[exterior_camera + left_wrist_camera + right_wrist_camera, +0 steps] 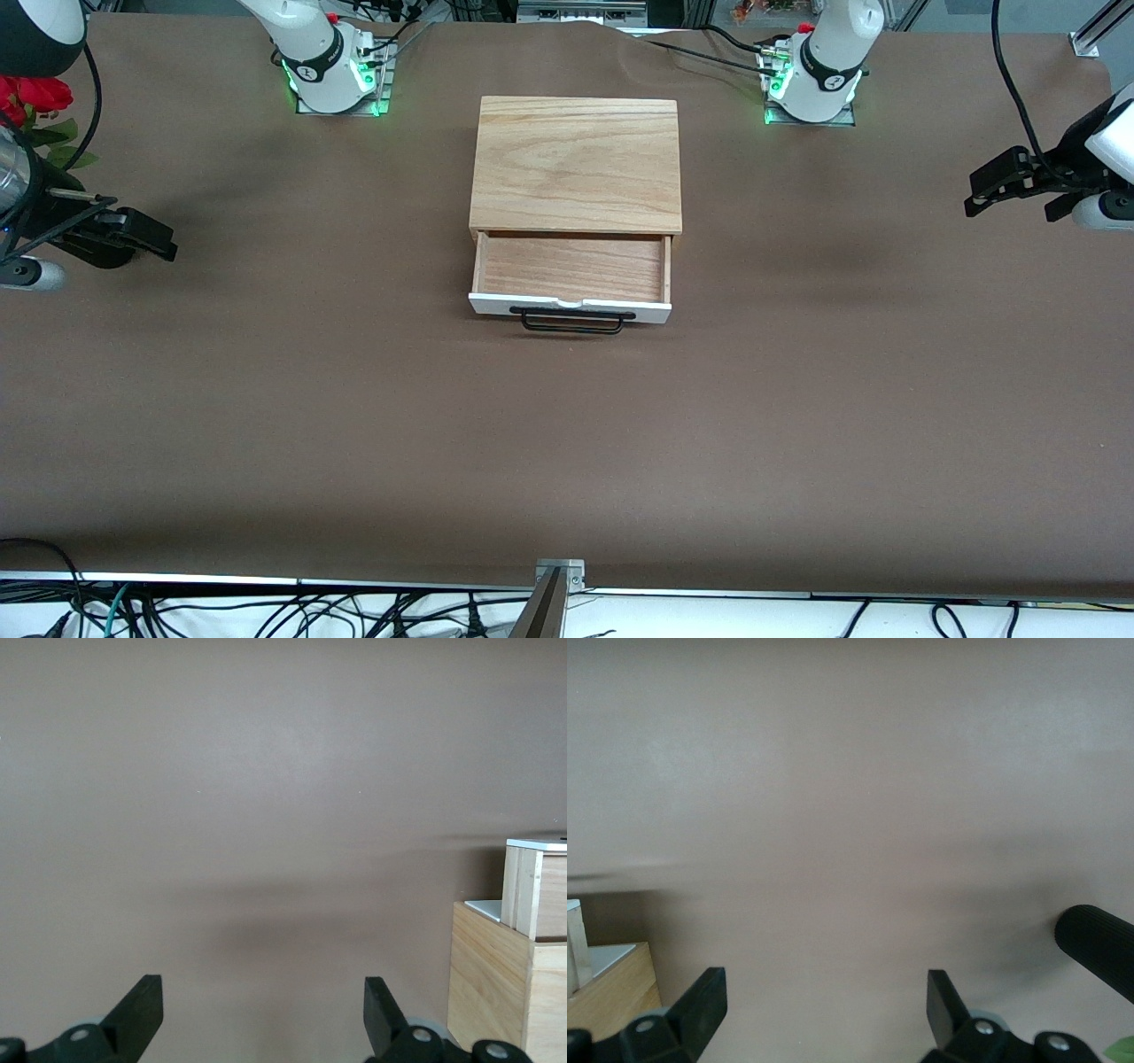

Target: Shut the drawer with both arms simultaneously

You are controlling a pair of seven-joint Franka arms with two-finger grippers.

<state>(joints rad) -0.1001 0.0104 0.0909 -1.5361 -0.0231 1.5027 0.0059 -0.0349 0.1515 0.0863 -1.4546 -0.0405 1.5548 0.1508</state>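
Observation:
The drawer [570, 268] is pulled out of its wooden box [576, 164] at the table's middle, toward the front camera. It is an empty light-wood tray with a white front panel [569, 307] and a black wire handle [572, 320]. My left gripper [973, 197] is open and empty, held above the bare table at the left arm's end; its wrist view shows a corner of the box [509, 979]. My right gripper [168, 248] is open and empty above the table at the right arm's end; the box's corner [607, 992] shows in its wrist view.
The brown table [567, 443] spreads wide around the box. Red flowers with green leaves [35, 97] stand at the right arm's end near that arm. A black ribbed cylinder [1097, 943] shows in the right wrist view. Cables hang along the table's near edge.

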